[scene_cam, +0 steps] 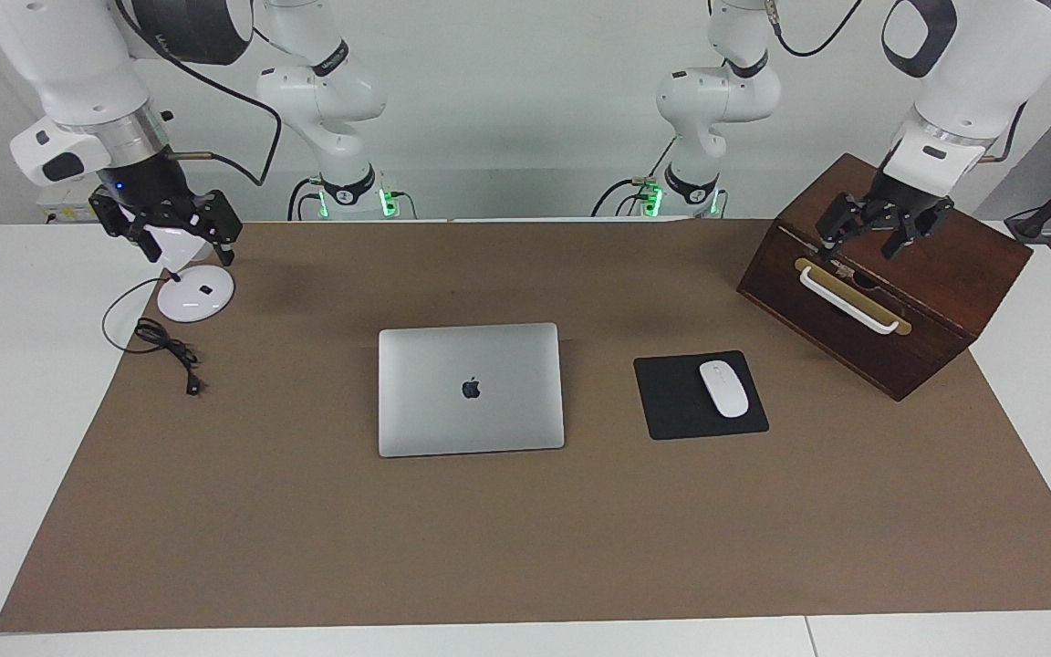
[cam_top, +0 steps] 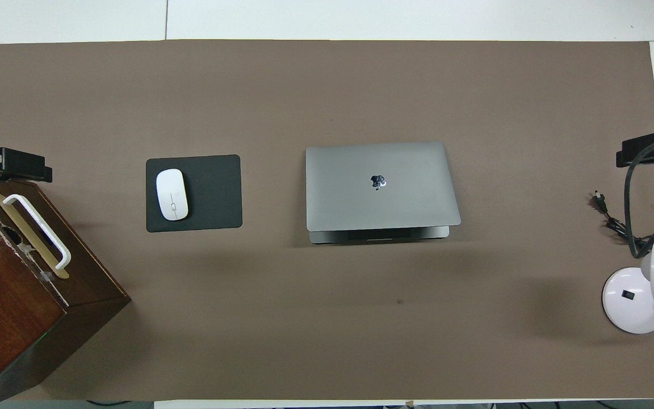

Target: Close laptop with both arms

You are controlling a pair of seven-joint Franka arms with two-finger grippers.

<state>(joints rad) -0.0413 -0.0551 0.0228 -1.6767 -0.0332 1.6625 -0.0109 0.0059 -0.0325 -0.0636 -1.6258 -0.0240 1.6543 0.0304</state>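
The silver-grey laptop (scene_cam: pixel 471 390) lies in the middle of the brown mat, apple logo up. In the overhead view the laptop (cam_top: pixel 381 184) has its lid tilted low over the base. A narrow strip of the base shows under the lid's edge on the side nearer the robots, so it is slightly ajar. My left gripper (scene_cam: pixel 874 239) hangs open and empty over the wooden box, at the left arm's end of the table; its tip shows in the overhead view (cam_top: pixel 15 166). My right gripper (scene_cam: pixel 170 239) hangs open and empty over the desk lamp, at the right arm's end; it also shows in the overhead view (cam_top: pixel 645 152). Both are well away from the laptop.
A black mouse pad (scene_cam: pixel 671 411) with a white mouse (scene_cam: pixel 724 389) lies beside the laptop toward the left arm's end. A dark wooden box (scene_cam: pixel 945 274) with a white handle (scene_cam: pixel 849 297) stands under my left gripper. A white lamp base (scene_cam: pixel 195 294) and a black cable (scene_cam: pixel 165 347) lie under my right gripper.
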